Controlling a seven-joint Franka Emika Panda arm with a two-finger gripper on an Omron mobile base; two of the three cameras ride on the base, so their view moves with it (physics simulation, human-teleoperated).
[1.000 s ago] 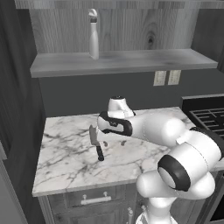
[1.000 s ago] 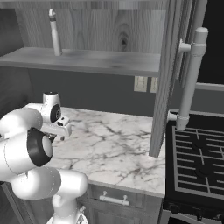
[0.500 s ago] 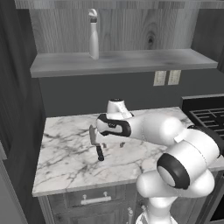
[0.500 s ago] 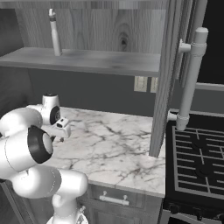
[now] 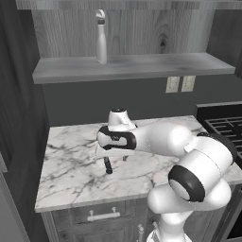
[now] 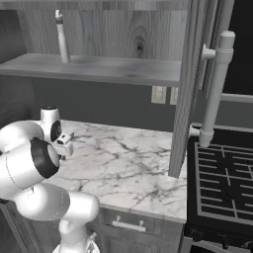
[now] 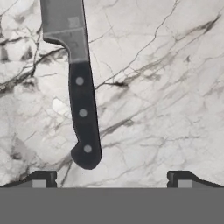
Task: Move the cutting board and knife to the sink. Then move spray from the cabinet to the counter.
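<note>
end effector low over the marble surface, pointing down, jaws spread wide, nothing between them. knife lies flat on the surface just ahead of the fingertips, closer to one of them; black riveted handle toward the hand, grey blade running away out of the hand view. left base view: handle end pokes out from under the wrist. spray stands upright on the open cabinet shelf, well above and behind. cabinet door hangs open at right, beside the stove.
</note>
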